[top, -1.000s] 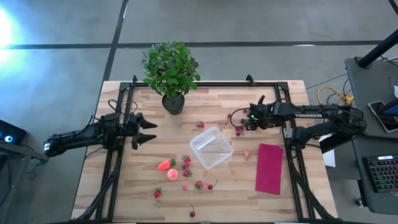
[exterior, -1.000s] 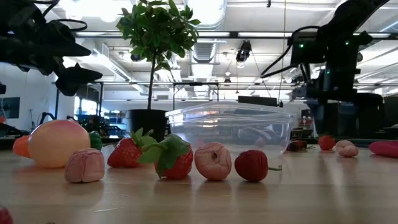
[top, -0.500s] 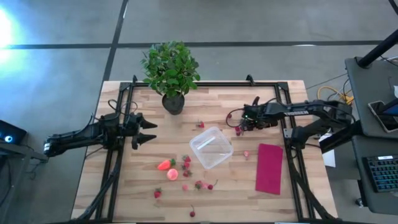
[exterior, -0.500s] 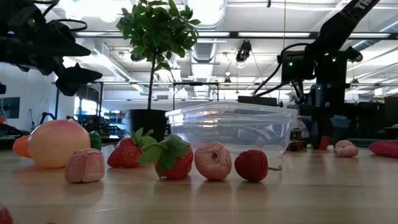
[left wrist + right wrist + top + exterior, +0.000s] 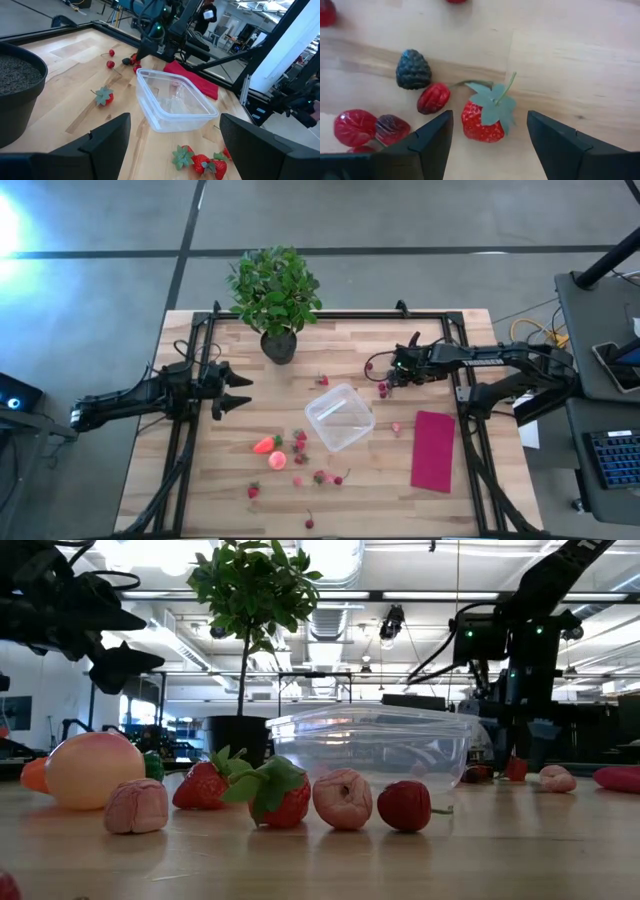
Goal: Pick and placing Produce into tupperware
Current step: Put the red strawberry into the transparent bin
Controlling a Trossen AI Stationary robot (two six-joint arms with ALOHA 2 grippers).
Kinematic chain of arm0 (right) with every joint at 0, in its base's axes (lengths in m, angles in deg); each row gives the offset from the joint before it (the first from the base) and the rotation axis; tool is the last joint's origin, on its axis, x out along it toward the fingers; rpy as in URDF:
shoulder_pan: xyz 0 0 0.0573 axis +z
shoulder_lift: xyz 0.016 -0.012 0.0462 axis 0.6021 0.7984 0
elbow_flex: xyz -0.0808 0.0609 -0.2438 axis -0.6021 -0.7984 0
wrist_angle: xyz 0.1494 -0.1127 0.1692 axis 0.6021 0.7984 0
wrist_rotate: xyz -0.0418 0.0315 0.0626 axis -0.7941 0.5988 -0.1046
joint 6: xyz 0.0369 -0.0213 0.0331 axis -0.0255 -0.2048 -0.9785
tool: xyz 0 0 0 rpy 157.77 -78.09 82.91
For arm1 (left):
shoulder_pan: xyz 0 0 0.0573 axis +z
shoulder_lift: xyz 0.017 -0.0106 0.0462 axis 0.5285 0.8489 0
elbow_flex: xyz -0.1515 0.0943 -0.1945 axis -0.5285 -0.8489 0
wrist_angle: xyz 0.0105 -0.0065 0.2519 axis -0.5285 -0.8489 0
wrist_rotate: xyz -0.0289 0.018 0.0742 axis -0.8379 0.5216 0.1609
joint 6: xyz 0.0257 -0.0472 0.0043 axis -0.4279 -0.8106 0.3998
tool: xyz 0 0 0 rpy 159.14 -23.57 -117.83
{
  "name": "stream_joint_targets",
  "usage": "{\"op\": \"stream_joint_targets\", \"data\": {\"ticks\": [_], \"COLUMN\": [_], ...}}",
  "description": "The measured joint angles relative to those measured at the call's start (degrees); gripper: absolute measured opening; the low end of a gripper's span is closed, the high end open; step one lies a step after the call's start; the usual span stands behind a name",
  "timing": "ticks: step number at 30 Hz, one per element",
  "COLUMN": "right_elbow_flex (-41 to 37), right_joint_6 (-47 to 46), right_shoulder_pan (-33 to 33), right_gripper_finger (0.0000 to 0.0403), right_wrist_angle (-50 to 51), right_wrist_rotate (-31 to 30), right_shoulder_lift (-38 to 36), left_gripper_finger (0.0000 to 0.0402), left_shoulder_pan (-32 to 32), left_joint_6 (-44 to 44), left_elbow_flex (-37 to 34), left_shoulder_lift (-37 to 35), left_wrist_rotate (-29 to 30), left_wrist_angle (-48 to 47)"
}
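The clear tupperware (image 5: 340, 417) stands at the table's middle, with nothing visible inside it. My right gripper (image 5: 389, 376) is low over a cluster of berries (image 5: 383, 388) by the container's far right corner. In the right wrist view my right gripper (image 5: 489, 116) is open, one finger on each side of a small strawberry (image 5: 481, 123) with a green top; no touch shows. Beside it lie a dark berry (image 5: 413, 69) and red berries (image 5: 433, 97). More produce lies near the container: an orange-red strawberry (image 5: 266, 445) and a pink round fruit (image 5: 278, 461). My left gripper (image 5: 236, 390) waits open at the left.
A potted plant (image 5: 275, 295) stands at the far edge, left of centre. A magenta cloth (image 5: 433, 450) lies flat to the right of the container. Loose berries are scattered on the near side (image 5: 320, 477) and far side (image 5: 323, 380). A dark frame (image 5: 460, 395) borders the table.
My right gripper has come down toward the berry cluster beyond the container's far right corner and now stands close above the table. Its arm has stretched out lower. The produce and the container have stayed where they were.
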Motion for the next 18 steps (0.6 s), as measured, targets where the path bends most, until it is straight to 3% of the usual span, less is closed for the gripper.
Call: {"op": "stream_joint_targets", "data": {"ticks": [8, 18], "right_elbow_flex": [0.0, 0.02], "right_joint_6": [-0.14, -1.22], "right_shoulder_pan": [-1.17, -1.27], "right_gripper_finger": [0.0241, 0.0172], "right_wrist_angle": [-1.05, -3.76], "right_wrist_rotate": [-0.37, 0.69], "right_shoulder_lift": [2.08, 2.76], "left_gripper_finger": [0.0293, 0.0293], "left_shoulder_pan": [0.01, 0.0], "left_joint_6": [0.0, 0.0], "left_elbow_flex": [0.0, 0.0], "left_shoulder_lift": [-0.01, -0.01], "left_wrist_rotate": [0.01, 0.0], "left_wrist_angle": [0.0, 0.0]}}
